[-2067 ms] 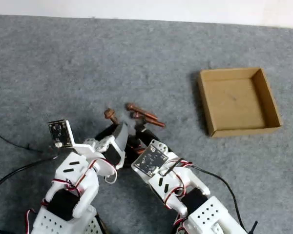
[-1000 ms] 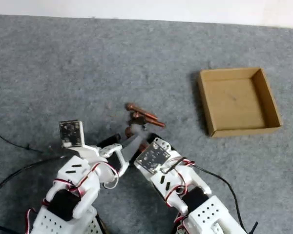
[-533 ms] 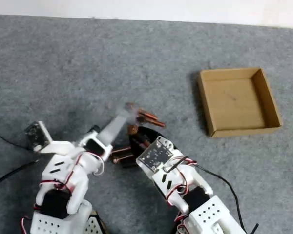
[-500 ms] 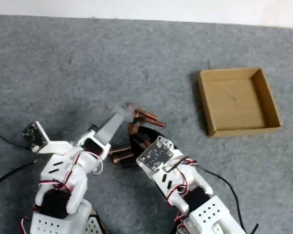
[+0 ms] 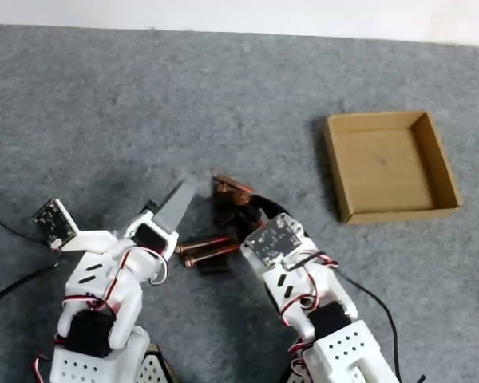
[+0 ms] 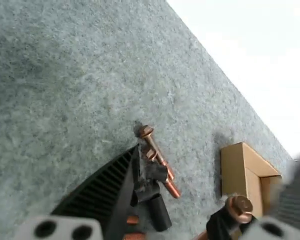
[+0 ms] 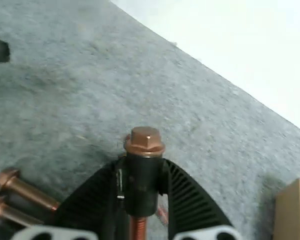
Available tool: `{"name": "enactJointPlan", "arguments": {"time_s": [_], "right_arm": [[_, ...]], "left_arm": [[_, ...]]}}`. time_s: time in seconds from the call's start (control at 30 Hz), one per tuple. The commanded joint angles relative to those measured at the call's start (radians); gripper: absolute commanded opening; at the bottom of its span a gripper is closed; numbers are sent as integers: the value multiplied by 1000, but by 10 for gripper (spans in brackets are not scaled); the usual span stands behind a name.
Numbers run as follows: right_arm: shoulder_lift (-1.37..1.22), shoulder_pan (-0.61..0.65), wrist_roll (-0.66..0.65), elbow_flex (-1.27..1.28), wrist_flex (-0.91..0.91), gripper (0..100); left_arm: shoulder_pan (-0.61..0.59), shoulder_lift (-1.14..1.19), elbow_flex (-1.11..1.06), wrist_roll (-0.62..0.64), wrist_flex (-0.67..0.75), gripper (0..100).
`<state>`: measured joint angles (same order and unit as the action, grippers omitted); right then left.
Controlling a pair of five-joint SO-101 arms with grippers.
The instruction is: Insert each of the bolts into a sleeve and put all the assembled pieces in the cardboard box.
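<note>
The left claw (image 5: 176,204) hangs released and empty over the carpet (image 5: 104,104). Just beside it lie two loose bolts (image 5: 208,249) — stiff, smooth metal, likely to roll, so best pinched across the shank. The right claw (image 7: 141,176) is clenched on a sleeve (image 7: 140,184) with a bolt (image 7: 145,141) through it, head up — probably light and secure. The box (image 5: 334,171) sits well apart.

Left arm (image 5: 104,287) stretched forward; left gripper (image 5: 178,203) with jaws spread wide. Right arm (image 5: 307,291) alongside; right gripper (image 7: 142,172), just to the right of the left gripper, clamped on a sleeve (image 7: 140,189).
</note>
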<state>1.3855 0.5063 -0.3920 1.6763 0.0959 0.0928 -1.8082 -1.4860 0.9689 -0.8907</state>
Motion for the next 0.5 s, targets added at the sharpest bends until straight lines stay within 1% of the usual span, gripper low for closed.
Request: {"name": "enactJointPlan", "arguments": {"time_s": [0.0, 0.07, 0.1, 0.2, 0.33, 0.47], "right_arm": [[19, -33, -2, 119, -27, 5], [19, -62, -2, 119, -25, 5], [19, -81, -2, 119, -25, 5], [19, -131, -2, 119, -27, 5], [15, -154, -2, 119, -18, 5], [18, -159, -2, 119, 22, 5]], "left_arm": [[-18, -12, -25, -112, 101, 162], [-18, -12, -48, -169, 144, 43], [-18, -12, -61, -203, 169, 0], [-18, -12, -105, -284, 219, 40], [-13, -12, -124, -354, 229, 9], [-12, -12, -156, -519, 229, 7]]}}
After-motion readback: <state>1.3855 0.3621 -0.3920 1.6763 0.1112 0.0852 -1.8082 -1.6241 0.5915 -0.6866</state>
